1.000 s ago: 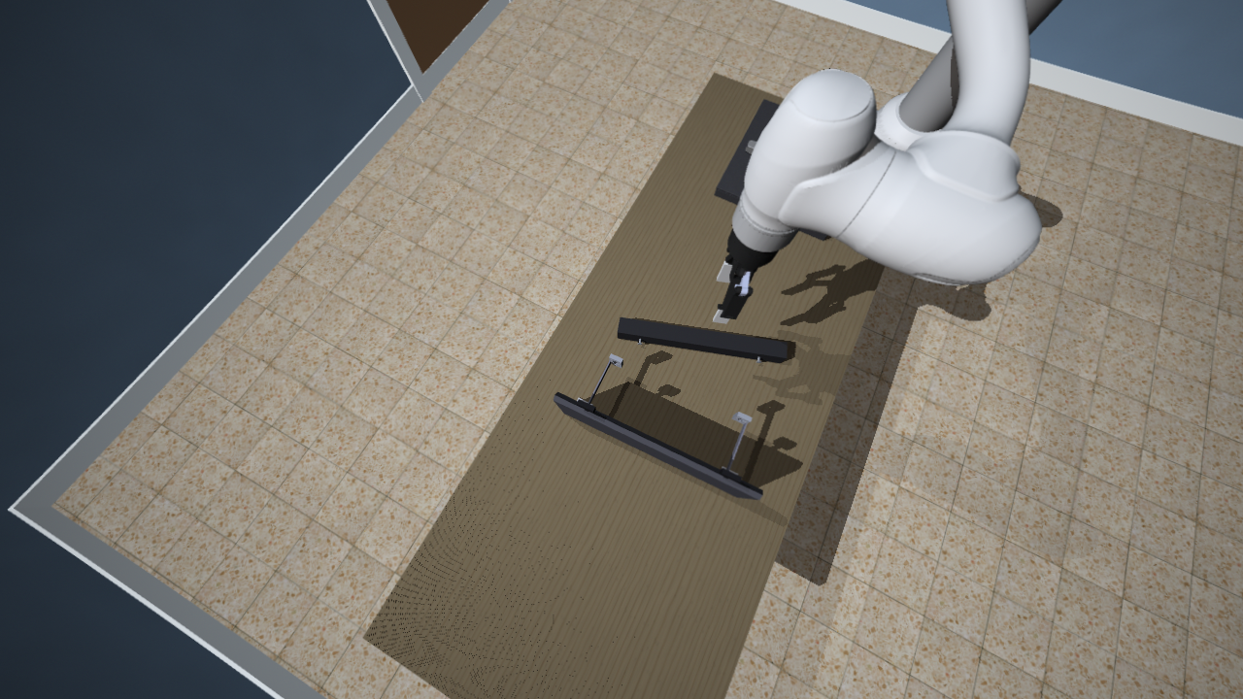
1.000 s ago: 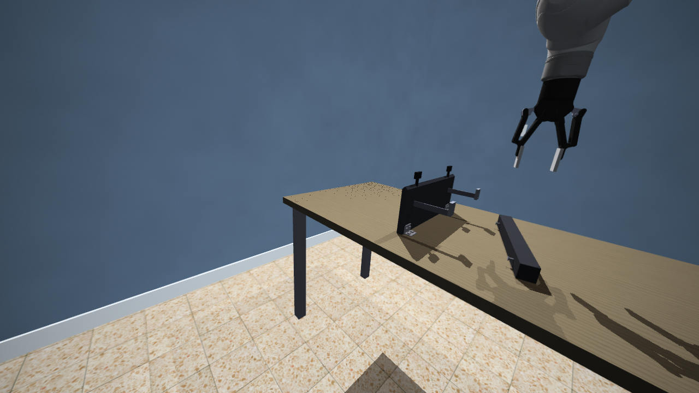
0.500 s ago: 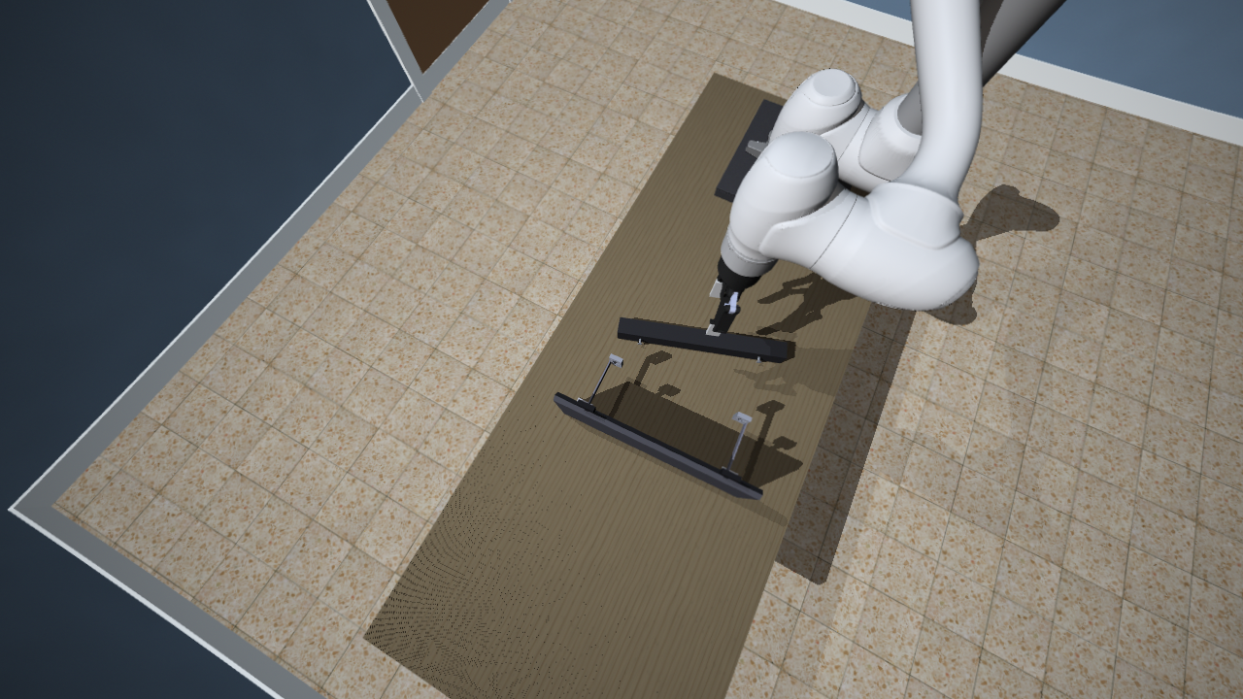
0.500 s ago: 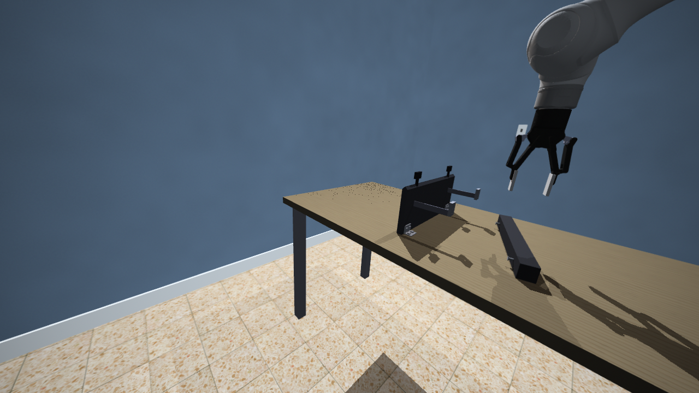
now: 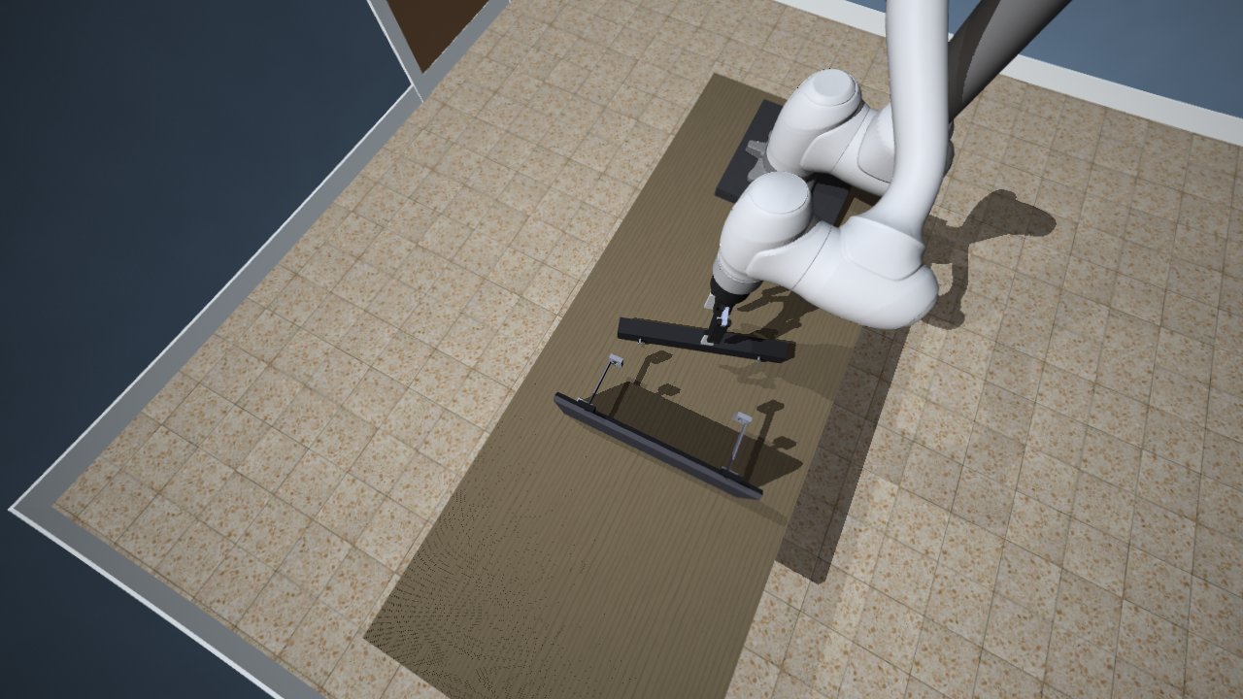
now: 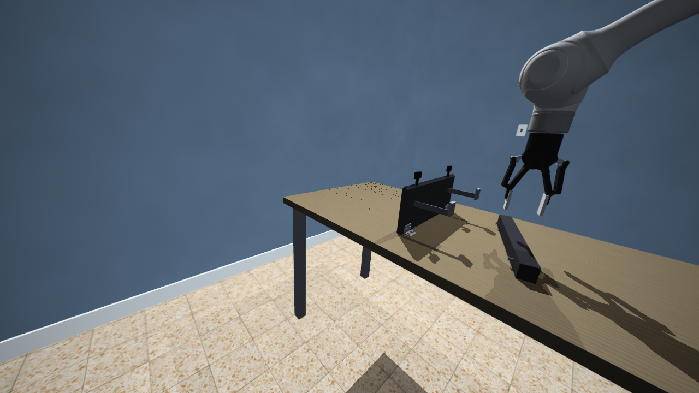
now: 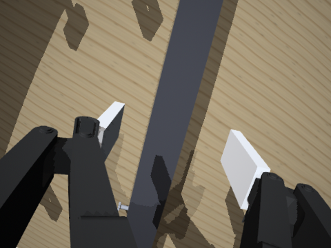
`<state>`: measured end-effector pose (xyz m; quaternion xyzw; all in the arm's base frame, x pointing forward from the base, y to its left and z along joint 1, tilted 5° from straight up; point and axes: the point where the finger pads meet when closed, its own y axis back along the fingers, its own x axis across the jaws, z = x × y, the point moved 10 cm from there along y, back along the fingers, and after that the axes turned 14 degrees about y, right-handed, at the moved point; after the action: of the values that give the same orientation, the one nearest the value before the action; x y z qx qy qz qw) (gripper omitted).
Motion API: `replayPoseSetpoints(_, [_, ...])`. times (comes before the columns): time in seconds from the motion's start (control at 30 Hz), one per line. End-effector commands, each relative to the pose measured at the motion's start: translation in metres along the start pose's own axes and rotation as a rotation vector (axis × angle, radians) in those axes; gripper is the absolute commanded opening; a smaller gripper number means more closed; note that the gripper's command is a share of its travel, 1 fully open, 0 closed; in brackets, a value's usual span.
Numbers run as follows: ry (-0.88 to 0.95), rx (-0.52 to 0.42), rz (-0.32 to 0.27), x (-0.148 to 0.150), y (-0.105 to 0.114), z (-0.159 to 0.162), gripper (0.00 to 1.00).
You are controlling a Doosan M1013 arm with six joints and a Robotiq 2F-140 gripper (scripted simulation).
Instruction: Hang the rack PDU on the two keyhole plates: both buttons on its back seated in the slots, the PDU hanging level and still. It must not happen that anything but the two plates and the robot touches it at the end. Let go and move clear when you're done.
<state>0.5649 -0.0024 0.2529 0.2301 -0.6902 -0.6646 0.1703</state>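
The rack PDU lies on the table, just below my gripper. My fingers stand well apart with nothing between them, their tips above the bar. In my wrist view its long axis runs steeply from upper right to lower left and passes through the gap between my pads, so I judge my closing line to go roughly across it. The bar looks nearer the left-hand pad in that view; a small shift that way might even the gap before I go down.

One back button juts out on that same side, low in the wrist view beside a finger. I would keep the pad off it. The other button is towards the far end in the exterior view.

Past the button side stand the two keyhole plates, on arms reaching towards me from the upright panel. The panel is angled to the bar, so the carry probably needs a turn. Away from the plates I have more room to move. Grasp first; the hanging is all to do.
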Motion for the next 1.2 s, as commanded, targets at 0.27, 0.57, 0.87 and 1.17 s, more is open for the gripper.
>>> replayPoseSetpoints(0.27, [-0.011, -0.009, 0.003, 0.003, -0.021, 0.001, 0.55])
replayPoseSetpoints(0.57, [-0.011, -0.009, 0.003, 0.003, -0.029, 0.001, 0.55])
replayPoseSetpoints(0.87, [-0.011, -0.009, 0.003, 0.003, -0.066, 0.001, 0.55])
replayPoseSetpoints(1.17, [-0.011, -0.009, 0.003, 0.003, -0.103, 0.001, 0.55])
